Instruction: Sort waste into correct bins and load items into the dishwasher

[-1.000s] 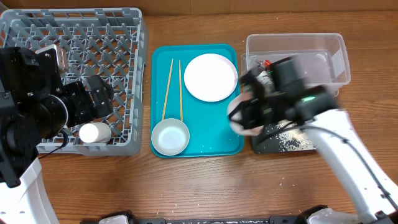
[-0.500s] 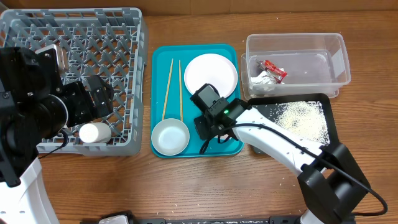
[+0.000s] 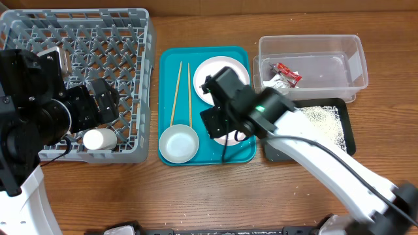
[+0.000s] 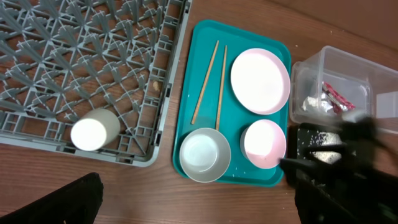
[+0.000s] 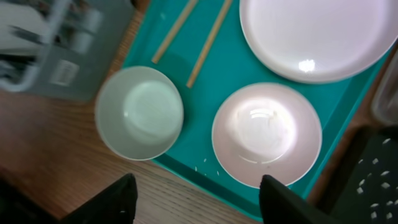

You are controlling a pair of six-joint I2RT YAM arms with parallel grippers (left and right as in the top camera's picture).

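My right gripper (image 5: 199,208) hangs open over the middle of the teal tray (image 5: 186,155), nothing between its fingers. Near it the pale pink bowl (image 5: 266,134) sits upright on the tray. The grey-blue bowl (image 5: 140,112) is to its left, with the plate (image 5: 317,34) and chopsticks (image 5: 208,43) beyond. My left gripper (image 4: 193,208) is open and empty above the dishwasher rack (image 4: 81,62), where the white cup (image 4: 93,132) lies. The clear tub (image 3: 310,62) holds the red wrapper (image 3: 287,70) and paper scrap (image 3: 273,83). Rice (image 3: 321,121) lies in the black tray (image 3: 345,140).
A few rice grains (image 5: 205,163) lie on the teal tray near its front rim. My right arm (image 3: 300,140) crosses above the black tray's left part and hides most of the pink bowl from overhead. Bare wood (image 3: 196,196) runs along the table's front.
My right arm swung left from the black tray to the teal tray, carrying the pink bowl. Its jaws then opened, and the bowl now rests on the tray. The left arm has not moved.
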